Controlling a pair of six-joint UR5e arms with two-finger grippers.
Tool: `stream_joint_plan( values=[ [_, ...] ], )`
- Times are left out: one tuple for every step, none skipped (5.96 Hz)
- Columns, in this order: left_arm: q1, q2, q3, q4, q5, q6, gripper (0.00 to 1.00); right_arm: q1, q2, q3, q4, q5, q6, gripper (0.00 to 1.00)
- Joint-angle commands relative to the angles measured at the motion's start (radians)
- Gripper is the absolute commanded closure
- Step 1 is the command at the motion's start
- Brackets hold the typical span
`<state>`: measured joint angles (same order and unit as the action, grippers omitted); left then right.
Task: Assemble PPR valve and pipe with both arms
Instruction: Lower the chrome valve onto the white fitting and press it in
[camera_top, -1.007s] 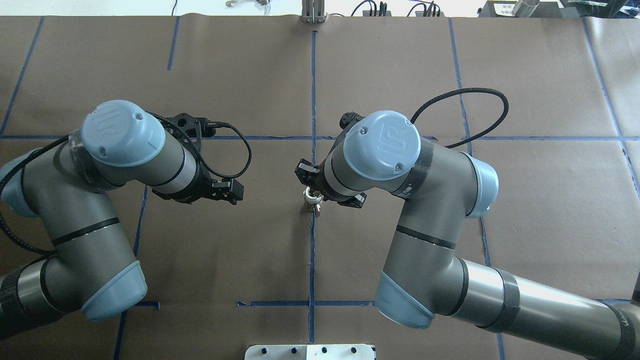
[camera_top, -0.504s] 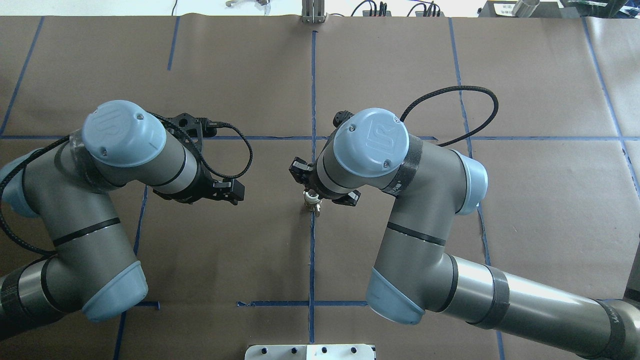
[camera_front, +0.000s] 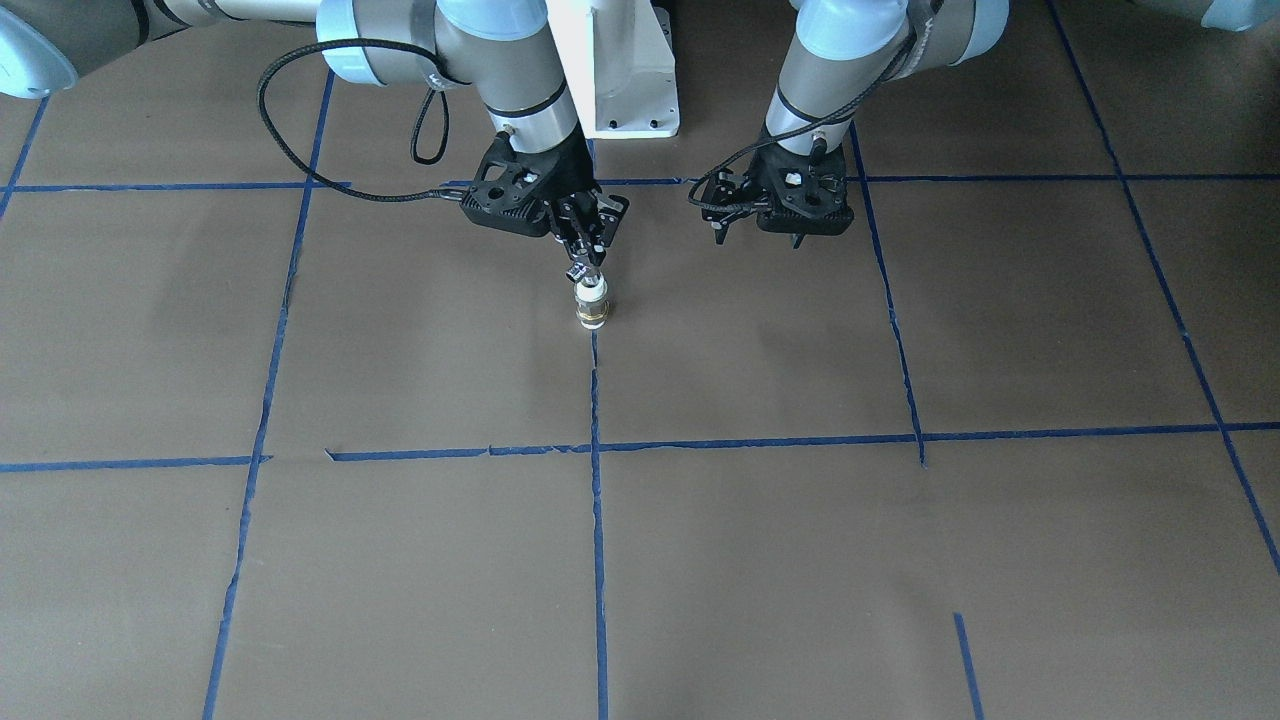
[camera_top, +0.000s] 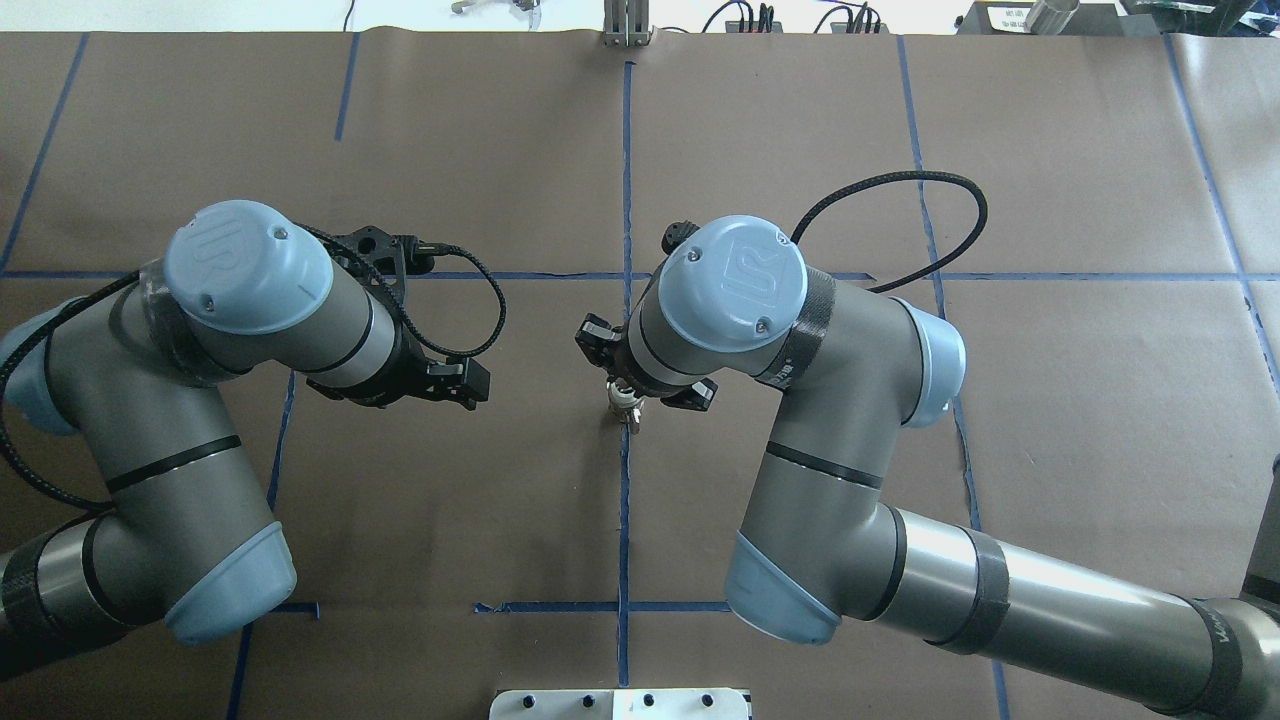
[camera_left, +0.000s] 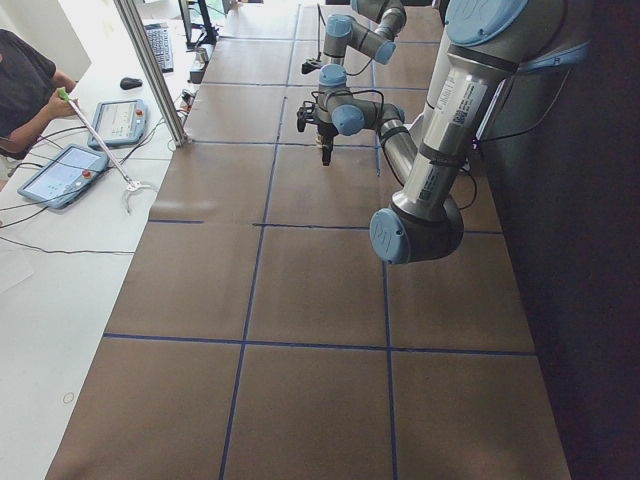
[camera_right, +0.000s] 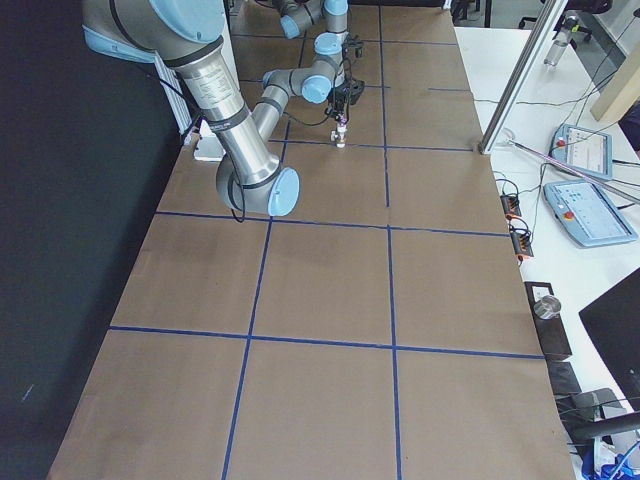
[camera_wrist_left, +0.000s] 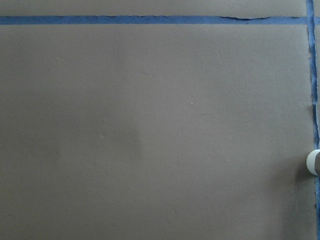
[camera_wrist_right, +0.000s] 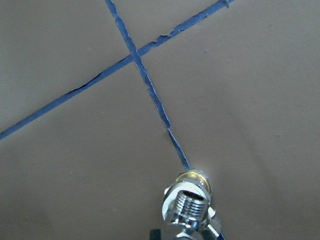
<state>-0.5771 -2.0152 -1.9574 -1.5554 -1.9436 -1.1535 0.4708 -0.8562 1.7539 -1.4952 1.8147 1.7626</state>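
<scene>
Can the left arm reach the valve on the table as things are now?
Probably yes, from the side. The left hand hangs open beside the valve and nothing stands between them, but the right hand covers its top.

Bright, even light from above, no hard shadows anywhere. Paper (camera_top: 500, 150) matte and flat in tone, with soft, smeared shadows under the arms. Only a faint shadow beside the valve (camera_front: 591, 305). Glare streak along the metal tube of the right arm (camera_top: 1050, 600). Far desk (camera_top: 200, 15) blown out white in the overhead view. Both side views have a black, unlit band along the robot's edge. Left wrist view soft and low in contrast, darkening at its right edge. Right wrist view: valve threads sparkle, bottom edge out of focus.
</scene>
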Motion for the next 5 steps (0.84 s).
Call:
stream_joint_plan(
  values=[
    [-0.001,-0.002,-0.002,0.000,0.000,0.000,0.04,-0.001,-0.004,-0.002,0.000,0.000,0.000,0.99],
    [0.000,-0.002,-0.002,0.000,0.000,-0.002,0.04,-0.006,-0.007,-0.002,0.000,0.000,-0.002,0.96],
    [-0.001,-0.002,-0.002,0.000,0.000,-0.002,0.04,-0.006,-0.007,-0.004,0.000,0.002,-0.002,0.61],
    [-0.001,0.000,-0.002,0.000,0.000,-0.002,0.04,-0.009,-0.003,-0.016,0.003,0.002,-0.002,0.38],
    [0.000,0.001,-0.003,0.000,0.000,-0.002,0.04,-0.009,0.000,-0.020,0.006,0.002,0.000,0.36]
  ],
)
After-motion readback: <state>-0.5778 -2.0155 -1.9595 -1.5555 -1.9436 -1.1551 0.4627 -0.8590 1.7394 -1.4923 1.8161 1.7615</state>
